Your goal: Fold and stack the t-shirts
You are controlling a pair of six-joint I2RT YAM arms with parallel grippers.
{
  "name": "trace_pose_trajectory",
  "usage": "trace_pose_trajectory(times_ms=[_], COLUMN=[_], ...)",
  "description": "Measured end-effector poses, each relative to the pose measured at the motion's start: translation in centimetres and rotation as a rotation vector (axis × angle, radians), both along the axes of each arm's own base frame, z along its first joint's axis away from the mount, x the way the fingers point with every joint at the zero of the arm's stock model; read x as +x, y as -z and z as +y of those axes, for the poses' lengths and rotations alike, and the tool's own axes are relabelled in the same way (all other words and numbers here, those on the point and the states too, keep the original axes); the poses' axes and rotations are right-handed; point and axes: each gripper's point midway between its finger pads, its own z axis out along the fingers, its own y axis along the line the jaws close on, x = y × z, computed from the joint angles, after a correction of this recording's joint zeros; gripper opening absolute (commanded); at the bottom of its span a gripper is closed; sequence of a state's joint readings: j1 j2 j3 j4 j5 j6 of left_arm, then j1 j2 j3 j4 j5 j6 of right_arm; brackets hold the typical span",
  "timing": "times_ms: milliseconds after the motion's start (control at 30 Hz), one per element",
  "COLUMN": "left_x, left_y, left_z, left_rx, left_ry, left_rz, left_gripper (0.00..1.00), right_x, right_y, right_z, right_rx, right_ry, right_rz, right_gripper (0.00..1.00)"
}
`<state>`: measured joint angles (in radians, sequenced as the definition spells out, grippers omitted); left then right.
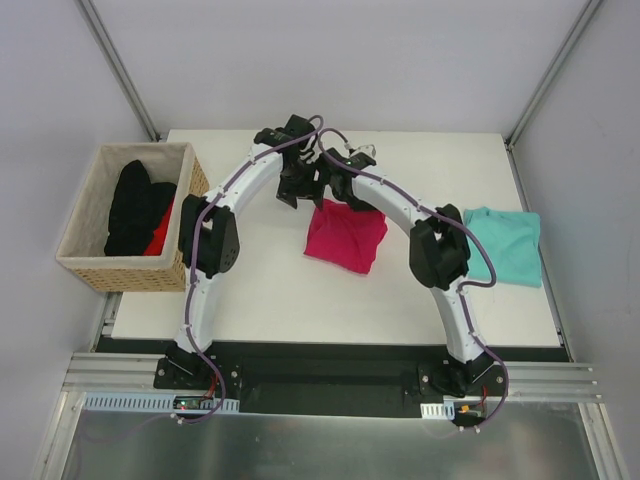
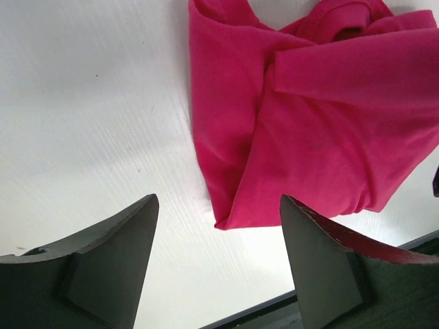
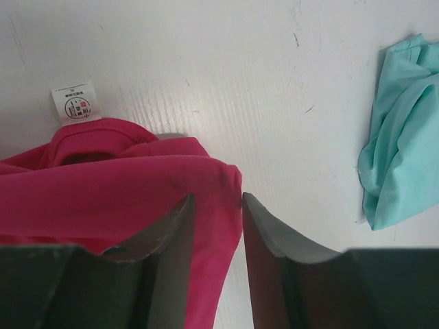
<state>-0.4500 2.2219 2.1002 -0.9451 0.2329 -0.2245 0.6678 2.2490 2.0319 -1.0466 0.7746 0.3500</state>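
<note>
The magenta-pink t-shirt point(image 1: 345, 235) lies folded in a compact bundle at the middle of the white table. In the left wrist view its corner point(image 2: 322, 123) lies just ahead of my left gripper point(image 2: 219, 199), whose jaws stand wide apart over bare table, holding nothing. My right gripper point(image 3: 217, 197) hovers at the shirt's far edge with its fingers parted; the pink fold point(image 3: 123, 185) lies between them, and its white neck label point(image 3: 77, 105) shows beyond. Both grippers point(image 1: 292, 192) point(image 1: 338, 192) meet at the shirt's far side. The teal t-shirt point(image 1: 505, 243) point(image 3: 405, 137) lies folded at the right edge.
A wicker basket point(image 1: 120, 270) stands off the table's left side, holding a black garment point(image 1: 135, 205) and something red point(image 1: 160, 235). Grey walls close in the table on the left, back and right.
</note>
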Motion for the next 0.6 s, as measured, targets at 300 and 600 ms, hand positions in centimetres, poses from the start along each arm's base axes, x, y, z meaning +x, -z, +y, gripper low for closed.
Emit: trace_pose_trajectory(times_ms=[300, 600], left_x=[-0.6, -0.7], left_y=[-0.4, -0.6], left_z=[0.5, 0.5], left_rx=[0.007, 0.005], left_ry=[-0.003, -0.006], left_rz=[-0.001, -0.004], left_gripper=[0.72, 0.72], right_x=[-0.4, -1.7], right_y=[-5.2, -9.5], right_z=[-1.2, -3.5], right_rx=[0.024, 0.138], right_ry=[0.016, 0.080], right_rz=[-0.113, -0.235], right_gripper=[0.37, 0.22])
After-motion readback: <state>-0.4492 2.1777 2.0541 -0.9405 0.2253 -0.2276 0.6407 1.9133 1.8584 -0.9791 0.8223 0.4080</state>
